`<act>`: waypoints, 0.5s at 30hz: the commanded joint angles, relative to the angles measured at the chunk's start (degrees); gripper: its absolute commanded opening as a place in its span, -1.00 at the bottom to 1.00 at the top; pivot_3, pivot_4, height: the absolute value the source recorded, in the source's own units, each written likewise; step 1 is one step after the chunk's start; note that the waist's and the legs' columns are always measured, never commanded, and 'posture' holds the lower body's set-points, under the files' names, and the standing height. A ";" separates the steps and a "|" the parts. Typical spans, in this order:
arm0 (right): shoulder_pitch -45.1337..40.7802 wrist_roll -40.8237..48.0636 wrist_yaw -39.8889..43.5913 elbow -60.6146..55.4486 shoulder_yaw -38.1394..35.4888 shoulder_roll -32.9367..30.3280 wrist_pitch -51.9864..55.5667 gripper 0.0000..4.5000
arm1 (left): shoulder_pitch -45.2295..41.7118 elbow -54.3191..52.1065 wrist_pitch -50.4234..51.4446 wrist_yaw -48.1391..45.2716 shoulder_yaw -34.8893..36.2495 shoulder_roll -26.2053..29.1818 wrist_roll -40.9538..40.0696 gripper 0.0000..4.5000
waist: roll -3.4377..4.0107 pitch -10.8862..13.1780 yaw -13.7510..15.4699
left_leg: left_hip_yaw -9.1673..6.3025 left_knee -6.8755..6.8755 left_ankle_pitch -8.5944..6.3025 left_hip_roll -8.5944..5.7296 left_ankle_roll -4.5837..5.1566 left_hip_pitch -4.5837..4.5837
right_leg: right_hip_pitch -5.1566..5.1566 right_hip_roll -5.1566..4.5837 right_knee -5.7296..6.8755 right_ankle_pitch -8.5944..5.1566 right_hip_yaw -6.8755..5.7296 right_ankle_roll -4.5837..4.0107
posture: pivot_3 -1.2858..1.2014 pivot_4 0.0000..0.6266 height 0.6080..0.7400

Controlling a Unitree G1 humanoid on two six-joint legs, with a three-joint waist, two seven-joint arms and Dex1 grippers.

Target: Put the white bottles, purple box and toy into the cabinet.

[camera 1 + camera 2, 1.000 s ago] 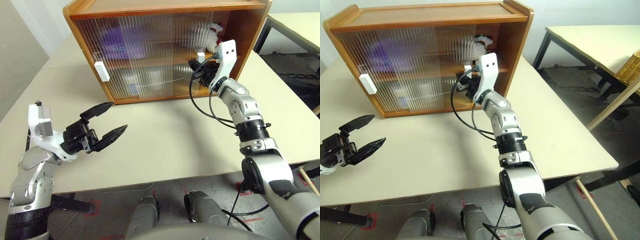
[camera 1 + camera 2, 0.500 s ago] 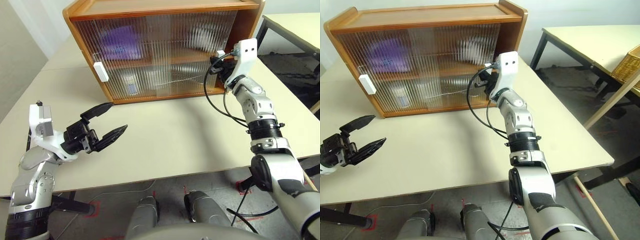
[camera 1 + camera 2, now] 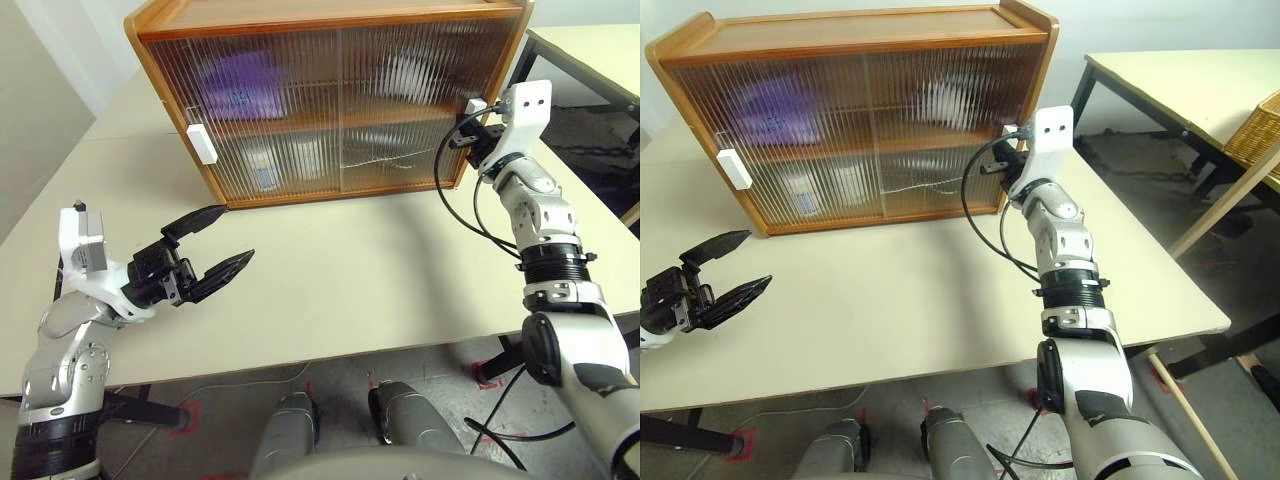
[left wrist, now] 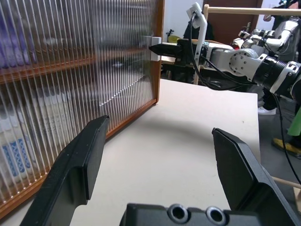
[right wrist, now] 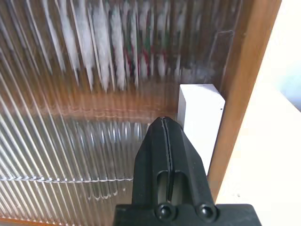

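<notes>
Right gripper, fingers pressed together against the white handle at upper right to shut the cabinet on purple box, bottles and toy; left gripper wide open, empty, lower left over tabletop

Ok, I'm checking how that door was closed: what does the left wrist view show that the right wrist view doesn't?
Left wrist view: the left gripper, jaws open, above the table, and the white bottles as blue-labelled shapes behind the ribbed door, low down. Right wrist view: the toy, a red-and-green blur behind the door. Both: the right gripper, jaws shut, its tip beside the white handle, which sits against the side frame of the cabinet.
</notes>
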 commanded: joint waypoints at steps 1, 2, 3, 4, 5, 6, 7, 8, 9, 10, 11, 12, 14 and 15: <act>0.88 -0.75 -1.18 0.76 -1.33 -1.04 0.46 -0.98 | -0.06 0.74 -0.17 -0.50 -0.34 0.33 0.73 1.00 | 0.02 -0.01 0.03 | 0.00 -0.02 0.16 0.00 0.26 0.00 | 0.00 0.00 0.00 0.00 0.00 0.00 | -0.10 -0.78 1.00; 0.99 -0.69 -1.17 0.61 -1.38 -1.07 0.52 -0.98 | -0.09 0.79 -0.17 -0.55 -0.30 0.36 0.71 1.00 | 0.01 -0.01 0.01 | 0.00 -0.02 0.23 0.00 0.38 0.00 | 0.00 0.00 0.00 0.00 0.00 0.00 | -0.10 -0.78 1.00; 1.08 -0.66 -1.14 0.47 -1.40 -1.09 0.57 -0.98 | -0.11 0.83 -0.18 -0.60 -0.28 0.39 0.70 1.00 | 0.01 -0.01 -0.01 | 0.00 -0.01 0.25 -0.01 0.41 0.00 | 0.00 0.00 -0.01 0.00 0.02 0.00 | -0.10 -0.78 1.00; 1.14 -0.65 -1.12 0.37 -1.41 -1.11 0.60 -0.98 | -0.12 0.86 -0.19 -0.64 -0.27 0.40 0.69 1.00 | 0.01 -0.01 0.00 | 0.01 0.00 0.24 -0.03 0.40 -0.01 | 0.01 -0.02 -0.02 -0.01 0.03 0.02 | -0.10 -0.78 1.00; 1.27 -0.58 -0.96 0.12 -1.38 -1.11 0.68 -0.98 | -0.11 0.86 -0.19 -0.66 -0.24 0.44 0.70 1.00 | 0.01 -0.01 0.00 | 0.01 0.01 0.24 -0.04 0.40 -0.01 | 0.02 -0.03 -0.02 -0.03 0.04 0.04 | -0.10 -0.78 1.00; 1.38 -0.48 -0.79 -0.12 -1.35 -1.10 0.79 -0.98 | -0.10 0.85 -0.14 -0.68 -0.19 0.48 0.67 1.00 | 0.01 -0.01 0.00 | 0.01 0.02 0.23 -0.05 0.39 -0.01 | 0.03 -0.04 -0.03 -0.04 0.05 0.06 | -0.10 -0.78 1.00; 1.52 -0.31 -0.63 -0.41 -1.35 -1.03 0.93 -0.98 | -0.08 0.85 -0.11 -0.68 -0.14 0.53 0.67 1.00 | 0.01 -0.01 0.01 | 0.01 0.02 0.23 -0.05 0.38 -0.01 | 0.03 -0.04 -0.05 -0.04 0.05 0.06 | -0.10 -0.78 1.00; 1.74 0.14 -0.07 -0.88 -1.37 -0.91 1.26 -0.98 | -0.03 0.83 -0.06 -0.69 -0.04 0.59 0.64 1.00 | 0.01 -0.01 0.01 | 0.01 0.02 0.22 -0.05 0.37 -0.02 | 0.03 -0.04 -0.05 -0.04 0.06 0.06 | -0.10 -0.78 1.00; 2.22 1.36 1.50 -1.98 -1.31 -0.66 2.55 -0.98 | 0.07 0.80 -0.04 -0.71 0.11 0.65 0.58 1.00 | 0.01 -0.01 0.02 | 0.01 0.02 0.21 -0.05 0.35 -0.02 | 0.03 -0.04 -0.06 -0.04 0.05 0.06 | -0.09 -0.79 1.00; 2.95 2.17 2.75 -3.48 -1.10 -0.42 3.35 -0.98 | 0.25 0.75 -0.03 -0.74 0.28 0.72 0.55 1.00 | 0.01 -0.01 0.01 | 0.01 0.01 0.19 -0.04 0.32 -0.02 | 0.02 -0.04 -0.05 -0.06 0.05 0.09 | -0.09 -0.79 1.00; 3.92 2.70 4.05 -5.44 -0.56 -0.26 4.36 -0.98 | 0.44 0.69 -0.01 -0.72 0.44 0.78 0.51 1.00 | 0.01 -0.01 -0.02 | 0.01 0.00 0.19 -0.04 0.32 -0.02 | 0.01 -0.03 -0.05 -0.07 0.04 0.11 | -0.09 -0.79 1.00; 5.09 3.01 4.89 -7.84 0.05 -0.09 5.52 -0.98 | 0.71 0.59 0.02 -0.71 0.61 0.80 0.43 1.00 | 0.01 -0.01 -0.09 | 0.01 -0.06 0.19 -0.03 0.32 -0.02 | -0.01 -0.02 -0.05 -0.09 0.04 0.13 | -0.09 -0.79 1.00; 6.37 3.15 5.43 -10.63 0.59 0.08 7.04 -0.98 | 0.94 0.51 0.08 -0.70 0.76 0.85 0.32 1.00 | 0.02 -0.01 -0.18 | 0.01 -0.17 0.21 -0.03 0.35 -0.01 | -0.04 -0.01 -0.05 -0.12 0.04 0.11 | -0.09 -0.78 1.00; 7.42 3.47 5.41 -13.71 1.01 0.33 8.64 -0.98 | 1.31 0.43 0.19 -0.65 0.83 0.84 0.24 1.00 | 0.02 -0.01 -0.20 | 0.01 -0.23 0.22 -0.03 0.36 -0.01 | -0.07 0.00 -0.05 -0.15 0.04 0.07 | -0.08 -0.78 1.00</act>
